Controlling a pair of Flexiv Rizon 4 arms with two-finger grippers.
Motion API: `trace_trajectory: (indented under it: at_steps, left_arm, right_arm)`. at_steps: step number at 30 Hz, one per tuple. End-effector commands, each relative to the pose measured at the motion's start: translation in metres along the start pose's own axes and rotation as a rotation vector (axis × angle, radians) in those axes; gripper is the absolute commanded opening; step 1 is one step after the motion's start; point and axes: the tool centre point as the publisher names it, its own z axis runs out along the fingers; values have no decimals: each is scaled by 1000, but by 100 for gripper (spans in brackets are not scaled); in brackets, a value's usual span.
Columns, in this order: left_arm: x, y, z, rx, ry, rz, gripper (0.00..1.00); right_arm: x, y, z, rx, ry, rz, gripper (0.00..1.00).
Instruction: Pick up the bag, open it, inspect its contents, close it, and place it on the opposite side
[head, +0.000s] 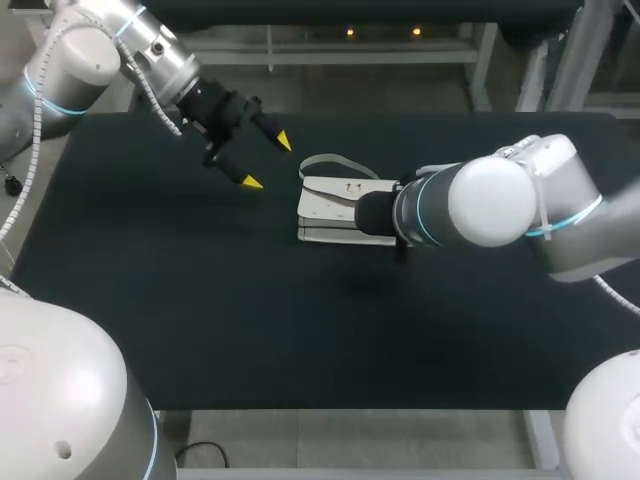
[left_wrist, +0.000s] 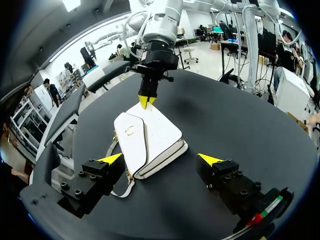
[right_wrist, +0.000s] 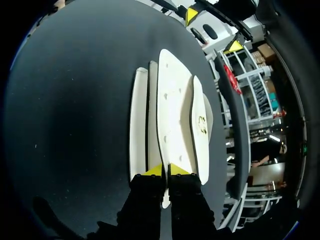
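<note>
Left arm (head: 75, 60) and right arm (head: 500, 200) have rounded white housings with light-blue rings at the joints. Directly behind the left claw (head: 267, 161) the wrist is a silver cylinder, and a white cable runs along the arm. The left claw's fingers (left_wrist: 95, 180) are black blocks with socket-head screws and yellow wedge tips. Behind one block is a red-and-green marking. The right claw (right_wrist: 165, 170) is black with matching yellow tips.
</note>
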Motion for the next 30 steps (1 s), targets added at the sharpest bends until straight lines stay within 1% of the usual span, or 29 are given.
trace_trajectory:
  at_steps: [1,12,14,15,17,19,20,22,26,29,30]
  left_arm:
    - [-4,-3,3,7,44,-3,100]
    - [-4,-3,3,7,44,-3,100]
    - [-6,-6,12,4,-9,35,100]
    - [-8,-8,16,-9,-48,75,100]
    - [-13,-10,20,13,-91,121,100]
    - [-19,-13,24,-17,-154,175,100]
    - [-20,-14,25,16,-142,189,100]
    - [-25,-18,28,-10,-177,219,100]
    - [-32,-28,33,-22,-169,225,100]
    - [-35,-34,38,-46,-140,234,100]
    - [-35,-35,41,-54,-134,233,98]
  right_arm:
    - [5,-2,0,-9,-92,-1,0]
    - [5,-2,0,-9,-92,-1,0]
    - [5,-2,0,-9,-92,-1,0]
    - [5,-2,0,-9,-92,-1,0]
    - [5,-2,0,-9,-92,-1,0]
    - [5,-2,0,-9,-92,-1,0]
    - [5,-2,0,-9,-92,-1,0]
    - [5,-2,0,-9,-92,-1,0]
    - [5,-2,0,-9,-92,-1,0]
    - [5,-2,0,-9,-92,-1,0]
    - [5,-2,0,-9,-92,-1,0]
